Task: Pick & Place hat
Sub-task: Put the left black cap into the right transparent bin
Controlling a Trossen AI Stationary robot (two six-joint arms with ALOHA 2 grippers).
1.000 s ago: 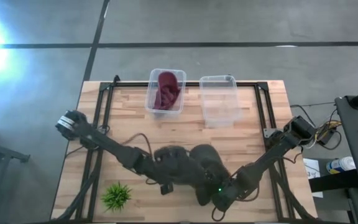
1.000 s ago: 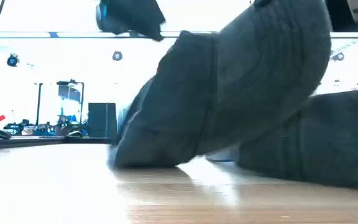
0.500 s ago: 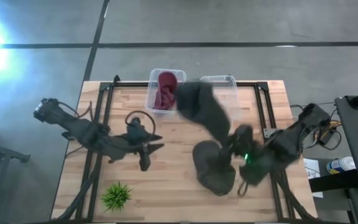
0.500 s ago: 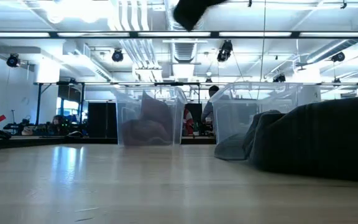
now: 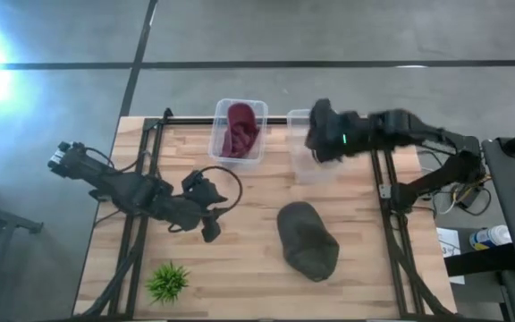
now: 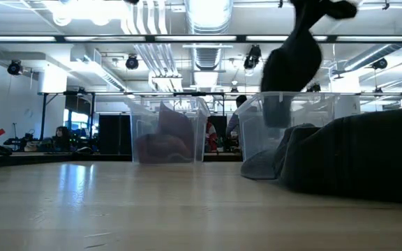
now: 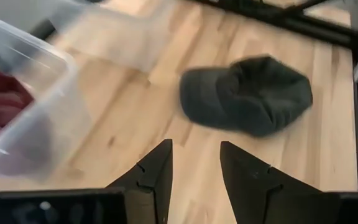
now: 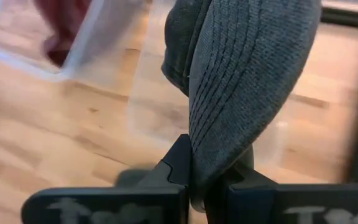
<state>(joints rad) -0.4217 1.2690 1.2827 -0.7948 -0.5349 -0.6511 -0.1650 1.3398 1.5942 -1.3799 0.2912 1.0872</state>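
Observation:
A grey cap with a stitched brim hangs from my right gripper (image 8: 207,177), which is shut on it above the clear right-hand bin (image 5: 316,168). In the low view the hat (image 6: 293,59) dangles over that bin (image 6: 257,132). A second grey cap (image 5: 308,240) lies flat on the table near the centre. The left-hand bin (image 5: 220,143) holds a dark red hat (image 5: 240,128). My left gripper (image 7: 194,165) is open over the table's left half (image 5: 206,204), touching nothing and facing the grey cap (image 7: 247,93). My right gripper pinches a bunched fold of the hat (image 8: 207,155) between its two fingers (image 8: 179,165). How many layers it has cannot be told. The hat (image 6: 285,77) is lifted clear of the table and hangs slack below the gripper.
A small green plant (image 5: 166,282) stands near the table's near left corner. A dark metal frame (image 5: 378,161) runs along the table's sides and far edge. Bare wood lies between the bins and the grey cap.
My right gripper has swung up from the near edge toward the far edge, carrying the hat off the table to a place above the right bin. The grey cap has stayed on the table. My left arm has drawn back toward the table's left.

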